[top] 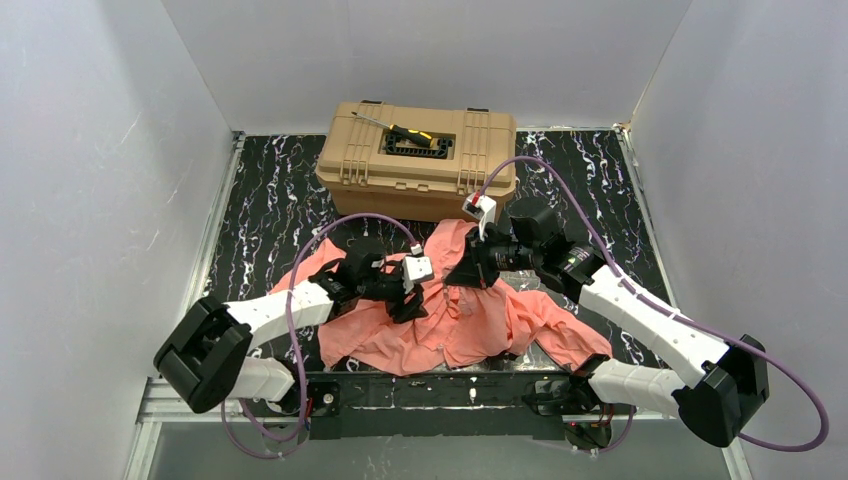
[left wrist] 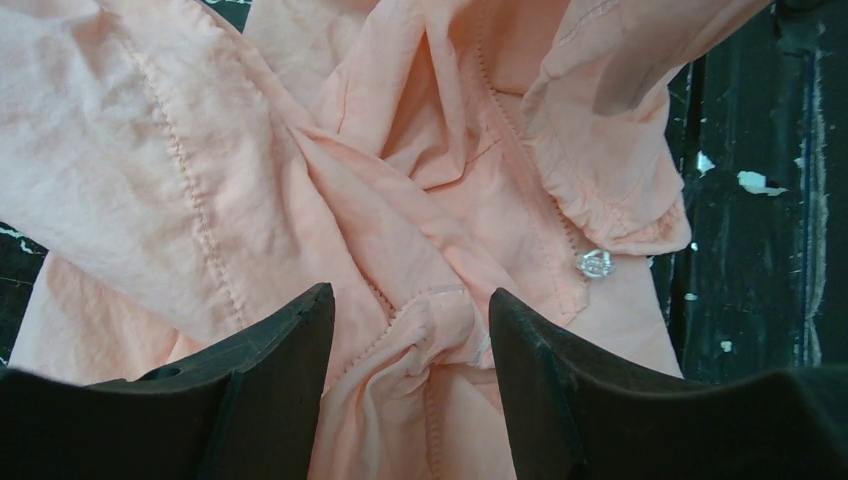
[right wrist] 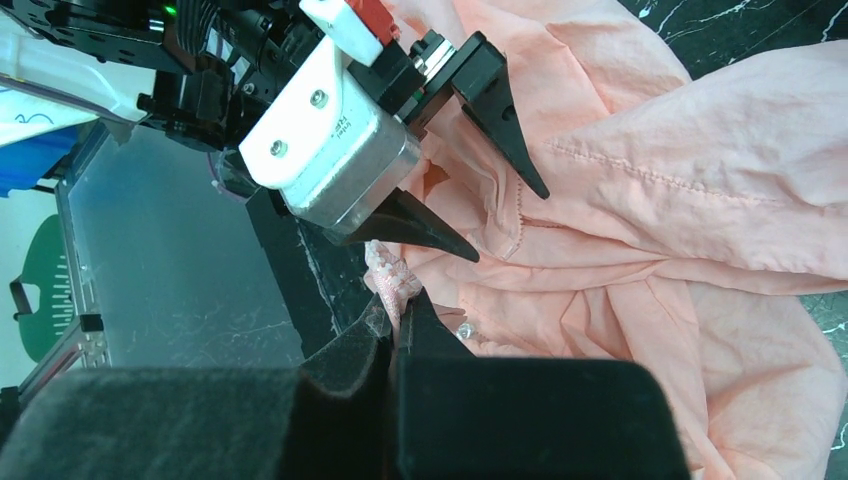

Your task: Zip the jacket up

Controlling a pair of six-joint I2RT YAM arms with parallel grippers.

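No legible text anywhere. Tiny print on the white housing [right wrist: 330,140] behind the left gripper [right wrist: 510,227] fingers [right wrist: 505,120]: too small to read. Pen scrawl on white sheet [right wrist: 35,100] beyond: illegible.

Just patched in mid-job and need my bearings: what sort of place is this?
Probably a lab robot test cell: plain white walls box in a black marbled tabletop holding a tan toolbox and a pink jacket.

Top view looks down from high at six o'clock toward the tan ribbed plastic toolbox [top: 420,182] at twelve. Both wrist views sit close over the crumpled salmon-pink thin-fabric jacket [top: 450,330], which all three share.
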